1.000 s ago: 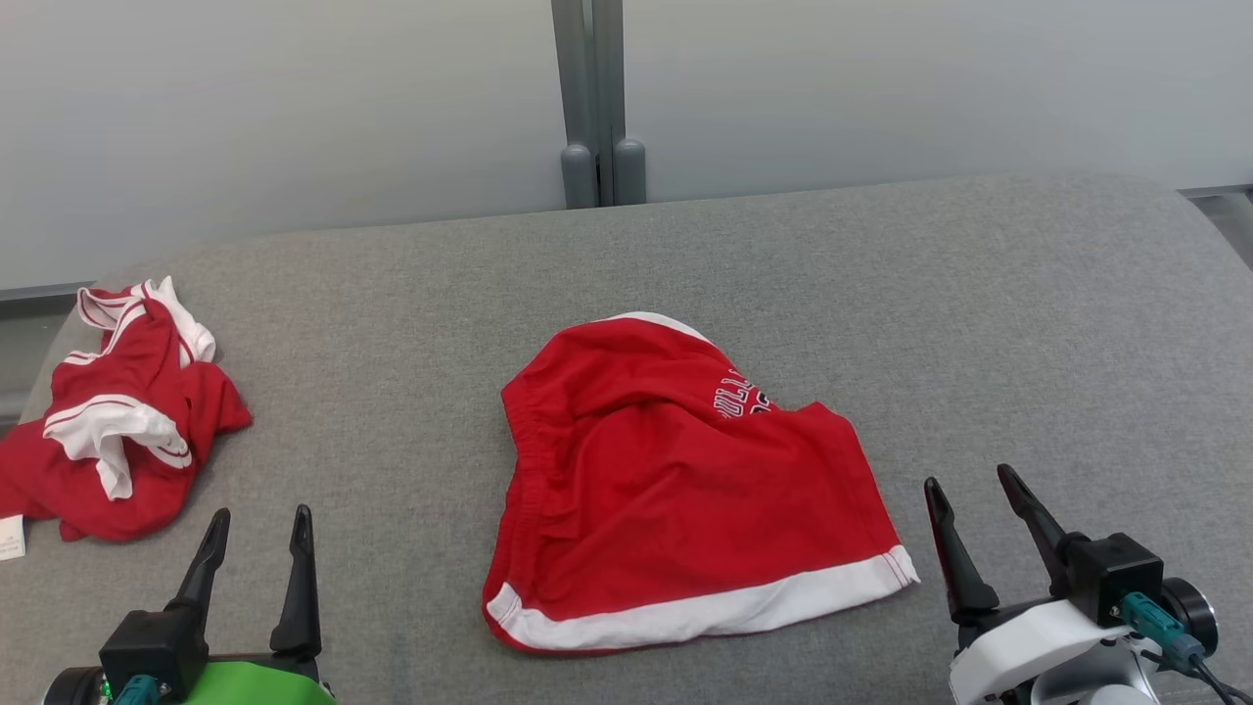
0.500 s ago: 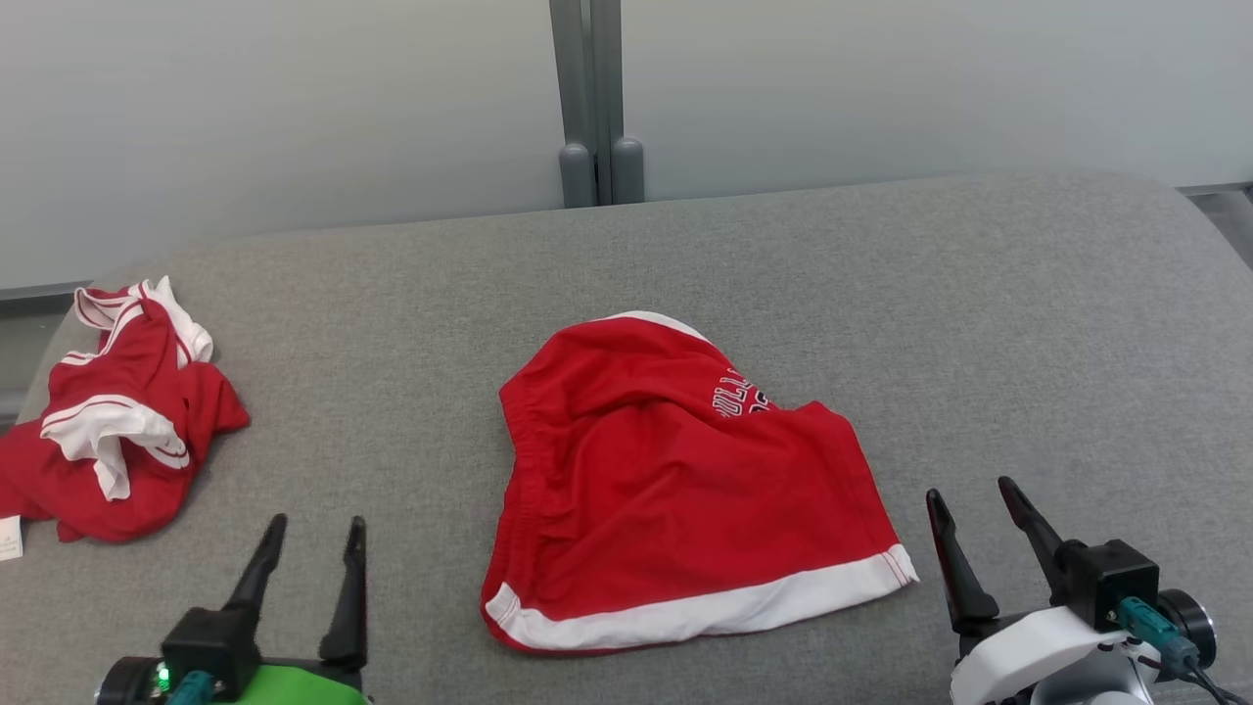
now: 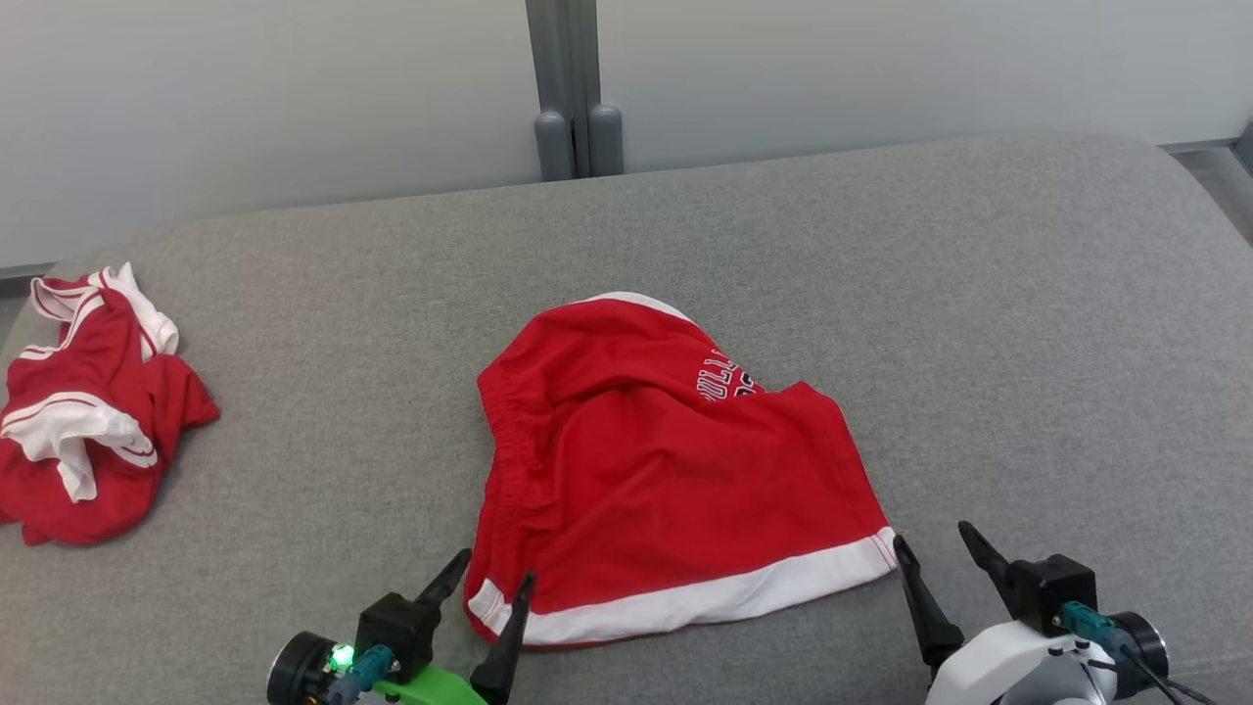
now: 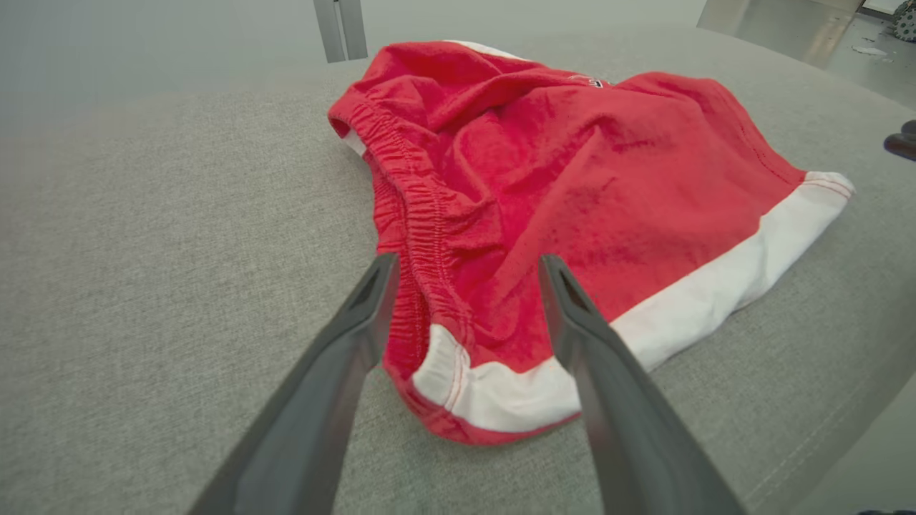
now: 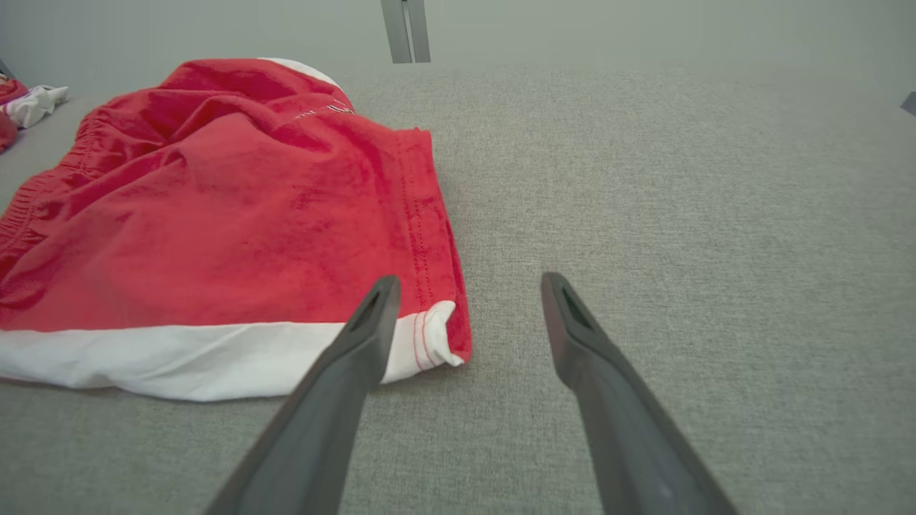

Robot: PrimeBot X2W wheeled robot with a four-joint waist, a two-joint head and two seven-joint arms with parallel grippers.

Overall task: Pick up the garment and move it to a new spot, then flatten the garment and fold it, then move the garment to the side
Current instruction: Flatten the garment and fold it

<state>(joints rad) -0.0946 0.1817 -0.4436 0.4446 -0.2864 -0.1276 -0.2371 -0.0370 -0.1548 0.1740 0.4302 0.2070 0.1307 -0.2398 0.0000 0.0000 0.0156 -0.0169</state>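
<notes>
Red shorts with a white hem band (image 3: 666,480) lie loosely folded in the middle of the grey cushioned surface (image 3: 979,343). My left gripper (image 3: 494,573) stands open at their near left corner, its fingers straddling the elastic waistband end and hem (image 4: 458,357). My right gripper (image 3: 935,548) is open beside the near right hem corner (image 5: 436,336), which sits just inside its left finger (image 5: 372,315). Neither gripper holds any cloth.
A second crumpled red and white garment (image 3: 83,411) lies at the far left edge of the surface. A grey post (image 3: 573,98) stands against the pale wall behind. Bare grey surface stretches to the right of the shorts.
My left gripper has moved right, from well left of the shorts to their near left corner. The right gripper has closed in on the right hem corner. The head camera has shifted slightly.
</notes>
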